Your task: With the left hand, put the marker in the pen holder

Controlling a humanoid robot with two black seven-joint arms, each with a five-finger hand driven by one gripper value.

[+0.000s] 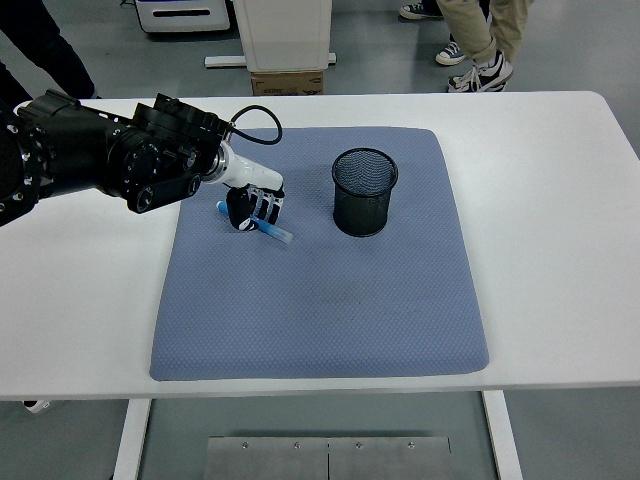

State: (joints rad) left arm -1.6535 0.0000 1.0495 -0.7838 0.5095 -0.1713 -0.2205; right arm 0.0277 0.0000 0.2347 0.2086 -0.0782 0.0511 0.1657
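- The left hand (252, 207) curled its fingers around a blue marker (272, 229) over the grey-blue padded mat (320, 310).
- The black mesh pen holder (364, 191) stood upright nearby, to its right.

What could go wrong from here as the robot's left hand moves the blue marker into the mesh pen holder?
1. The left hand grips the marker near one end, with most of it sticking out, so it could tilt or slip.
2. The pen holder stands free on the blue mat; a knock from the hand might tip it.
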